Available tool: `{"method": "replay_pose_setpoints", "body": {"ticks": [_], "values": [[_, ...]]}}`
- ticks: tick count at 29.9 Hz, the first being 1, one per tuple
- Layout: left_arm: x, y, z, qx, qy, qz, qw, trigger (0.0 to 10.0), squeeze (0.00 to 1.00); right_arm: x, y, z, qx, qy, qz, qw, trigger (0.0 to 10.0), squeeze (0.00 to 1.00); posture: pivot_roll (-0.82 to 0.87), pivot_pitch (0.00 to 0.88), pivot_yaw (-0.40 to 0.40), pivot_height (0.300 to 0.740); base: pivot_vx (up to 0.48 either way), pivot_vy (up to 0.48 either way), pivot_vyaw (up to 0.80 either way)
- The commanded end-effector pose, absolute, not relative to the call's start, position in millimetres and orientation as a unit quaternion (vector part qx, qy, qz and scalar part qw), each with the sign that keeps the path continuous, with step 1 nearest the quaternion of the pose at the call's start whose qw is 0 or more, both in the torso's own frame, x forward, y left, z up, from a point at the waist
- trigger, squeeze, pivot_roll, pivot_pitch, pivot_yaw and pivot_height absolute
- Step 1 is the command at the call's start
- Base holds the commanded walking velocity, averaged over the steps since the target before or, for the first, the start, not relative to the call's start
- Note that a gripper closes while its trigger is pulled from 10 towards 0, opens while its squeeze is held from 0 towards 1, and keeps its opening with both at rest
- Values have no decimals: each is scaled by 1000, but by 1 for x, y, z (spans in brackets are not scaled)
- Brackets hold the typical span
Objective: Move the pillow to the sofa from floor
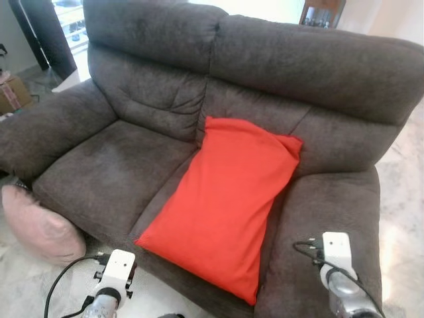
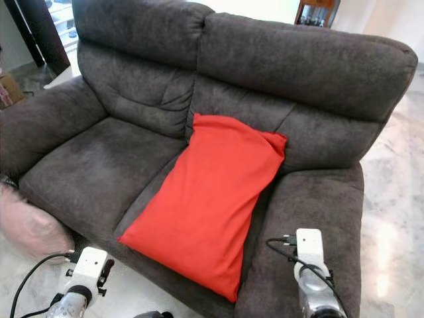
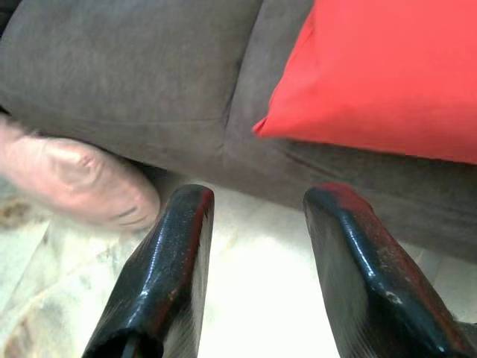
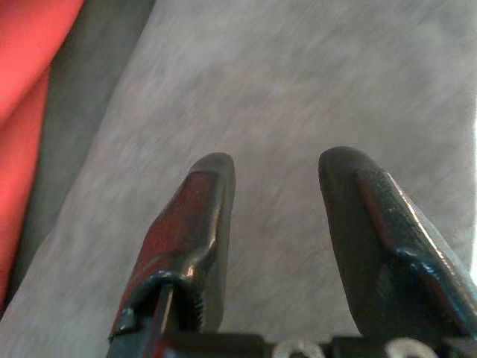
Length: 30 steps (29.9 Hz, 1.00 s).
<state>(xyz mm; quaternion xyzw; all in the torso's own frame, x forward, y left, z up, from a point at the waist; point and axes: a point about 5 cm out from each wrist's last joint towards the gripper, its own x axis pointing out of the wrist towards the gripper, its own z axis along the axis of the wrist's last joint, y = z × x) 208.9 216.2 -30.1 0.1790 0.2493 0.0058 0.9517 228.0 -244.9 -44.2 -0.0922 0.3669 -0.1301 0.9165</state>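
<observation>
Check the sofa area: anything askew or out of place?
Yes. The pink pillow lies on the floor against the sofa's front left corner. The red pillow sits diagonally on the right seat, its lower corner overhanging the front edge.

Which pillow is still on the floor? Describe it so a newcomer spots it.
Start at the dark grey sofa. By its front corner below the left armrest, a pink pillow lies on the pale floor. Unlike the red pillow on the seat, it is pale and off the cushions.
</observation>
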Motion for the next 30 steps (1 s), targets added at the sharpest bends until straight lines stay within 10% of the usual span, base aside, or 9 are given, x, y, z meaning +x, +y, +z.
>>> {"method": "replay_pose_setpoints", "body": {"ticks": [1,30], "values": [[206,221,-35,178,259,17,949,10000,0,219,-247,-50,-89,382,-131,910,10000,0,130,25,-18,740,0,0,0],[174,234,-66,188,327,23,926,10000,0,175,-229,-65,77,285,-112,949,10000,0,130,50,-6,740,0,0,0]]}}
